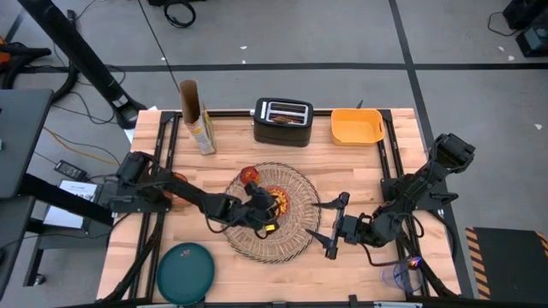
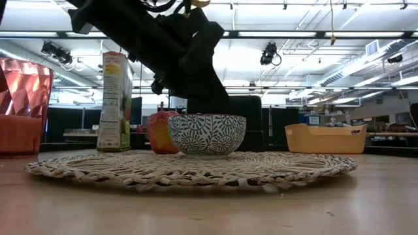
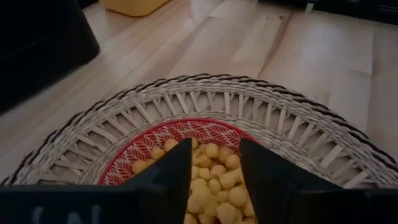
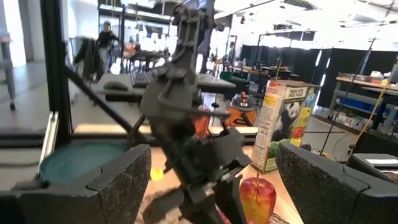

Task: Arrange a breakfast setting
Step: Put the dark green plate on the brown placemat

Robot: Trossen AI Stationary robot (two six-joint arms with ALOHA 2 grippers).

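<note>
A round woven placemat (image 1: 291, 244) lies mid-table. On it stands a bowl (image 2: 207, 134), blue-patterned outside and red inside, holding yellow cereal (image 3: 211, 180). A red apple (image 2: 159, 130) rests on the mat just behind it. My left gripper (image 3: 214, 152) hovers open at the bowl's near rim, fingertips over the cereal. My right gripper (image 1: 330, 224) stands open at the mat's right edge, level, facing the left arm. A dark teal plate (image 1: 186, 272) sits on the table near the front left. A translucent orange cup (image 2: 23, 104) stands left of the mat. My left gripper stands with its fingers (image 3: 174, 174) over the bowl's near rim, slanting down from the table's left. The fingers hide the rim beneath them, so I cannot tell whether they touch the bowl. The bowl sits upright on the placemat.
A black toaster (image 1: 282, 121), a yellow-orange bin (image 1: 356, 126) and a cereal box (image 1: 199, 128) line the far edge. A small bluish thing (image 1: 407, 272) lies at the front right. Bare wood shows between the mat and the right rail.
</note>
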